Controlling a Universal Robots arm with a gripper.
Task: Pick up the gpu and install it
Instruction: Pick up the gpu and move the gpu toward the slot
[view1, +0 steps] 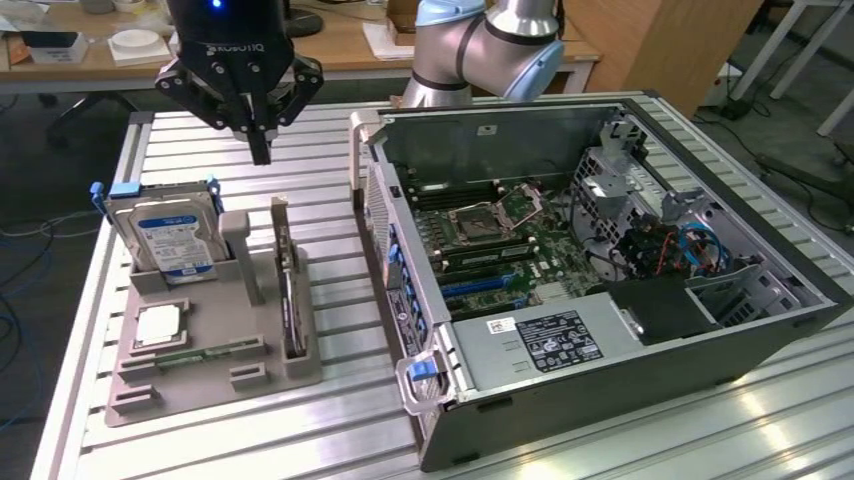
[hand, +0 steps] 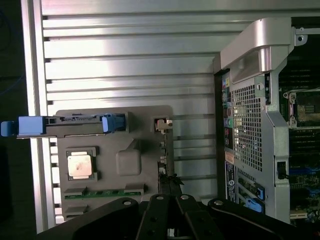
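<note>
We see the gripper (view1: 259, 150) hovering over the counter (view1: 187, 150), fingers (view1: 262, 140) clenched on nothing. The gpu (view1: 284, 285) stands on edge in the gray tray (view1: 200, 395) at 6 o'clock from the gripper in the ext. view, w/ the hard drive (view1: 167, 235) at the card's 9 and the PC case (view1: 534, 350) at its 3. Risk as we judge it: descending clenched would jam the card's top edge, and an off-centre pinch could tip it.

Open air lies above the graphics card (view1: 286, 290), which stands on edge in its grey holder (view1: 200, 385). The hard drive (view1: 167, 240) rises near it on the exterior view's left. The computer case (view1: 378, 215) walls off the right, with a strip of bare table (view1: 334, 310) between.
</note>
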